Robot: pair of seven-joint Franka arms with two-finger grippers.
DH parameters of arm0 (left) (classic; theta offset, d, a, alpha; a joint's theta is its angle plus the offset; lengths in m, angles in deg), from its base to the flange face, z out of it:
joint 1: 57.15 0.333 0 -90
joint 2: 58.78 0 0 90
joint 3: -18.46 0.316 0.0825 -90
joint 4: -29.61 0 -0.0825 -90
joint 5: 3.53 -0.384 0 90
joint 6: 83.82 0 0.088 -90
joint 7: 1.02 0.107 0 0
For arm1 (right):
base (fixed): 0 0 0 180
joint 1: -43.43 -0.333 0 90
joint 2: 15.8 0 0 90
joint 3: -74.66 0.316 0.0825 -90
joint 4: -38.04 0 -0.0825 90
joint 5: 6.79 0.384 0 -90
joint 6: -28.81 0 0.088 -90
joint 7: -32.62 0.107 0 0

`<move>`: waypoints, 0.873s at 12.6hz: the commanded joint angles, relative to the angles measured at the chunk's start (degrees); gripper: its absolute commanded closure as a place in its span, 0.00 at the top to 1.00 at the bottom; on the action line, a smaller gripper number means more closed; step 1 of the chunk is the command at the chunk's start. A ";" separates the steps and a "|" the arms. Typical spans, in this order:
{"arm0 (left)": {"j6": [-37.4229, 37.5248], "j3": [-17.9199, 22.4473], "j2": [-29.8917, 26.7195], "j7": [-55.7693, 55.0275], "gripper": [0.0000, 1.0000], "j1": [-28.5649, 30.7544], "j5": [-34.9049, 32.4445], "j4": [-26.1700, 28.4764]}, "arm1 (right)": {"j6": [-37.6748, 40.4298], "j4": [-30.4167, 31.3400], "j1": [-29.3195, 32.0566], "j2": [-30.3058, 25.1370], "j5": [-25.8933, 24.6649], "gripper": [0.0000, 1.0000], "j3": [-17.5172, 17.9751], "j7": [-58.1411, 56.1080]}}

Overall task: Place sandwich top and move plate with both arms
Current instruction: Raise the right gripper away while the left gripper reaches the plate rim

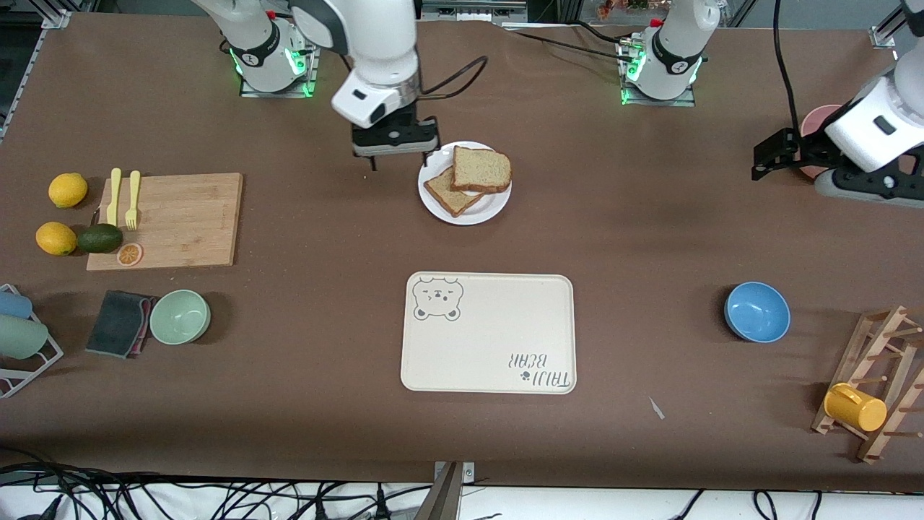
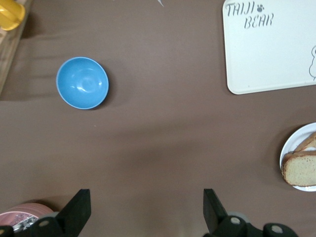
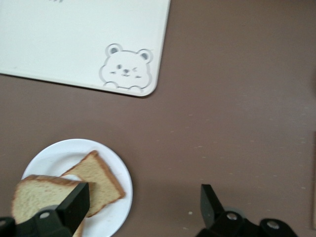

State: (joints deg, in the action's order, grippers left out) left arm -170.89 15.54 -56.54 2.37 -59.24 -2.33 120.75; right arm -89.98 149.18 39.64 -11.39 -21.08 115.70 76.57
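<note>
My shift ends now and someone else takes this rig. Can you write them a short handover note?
Right gripper: open, holding nothing, over the table beside the plate.
Left gripper: open, empty, moving at the left arm's end of the table, by a pink cup.
Done: the sandwich top lies askew over the lower slice on the plate.
Left: moving the plate with both arms. The bear tray lies nearer the front camera.

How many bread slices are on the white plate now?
2. The sandwich top lies askew over the lower slice, both on the plate. Anything between them is mostly hidden.
</note>
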 commanded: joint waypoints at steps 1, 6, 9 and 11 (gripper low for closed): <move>1.46 -0.06 3.20 0.83 1.00 -3.52 1.79 -1.67 | 1.71 2.59 3.95 -6.16 7.14 1.00 -0.51 -3.86; 2.08 -1.28 13.03 1.01 1.00 -6.35 13.37 -1.06 | 7.08 1.71 7.92 -9.16 13.76 1.00 -7.53 -11.06; 1.29 -2.87 18.66 1.09 1.00 -7.05 22.50 -1.15 | 10.32 0.92 8.01 -9.95 13.76 1.00 -14.82 -17.57; -0.64 -3.57 22.17 2.84 1.00 -8.10 26.04 -0.97 | 14.88 -3.01 9.58 -10.04 13.93 1.00 -18.61 -17.76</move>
State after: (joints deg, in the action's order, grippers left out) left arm -171.09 12.26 -37.40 2.94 -66.41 20.66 121.18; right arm -79.38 149.22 47.58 -20.07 -8.82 99.18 60.57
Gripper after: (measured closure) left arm 0.000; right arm 0.000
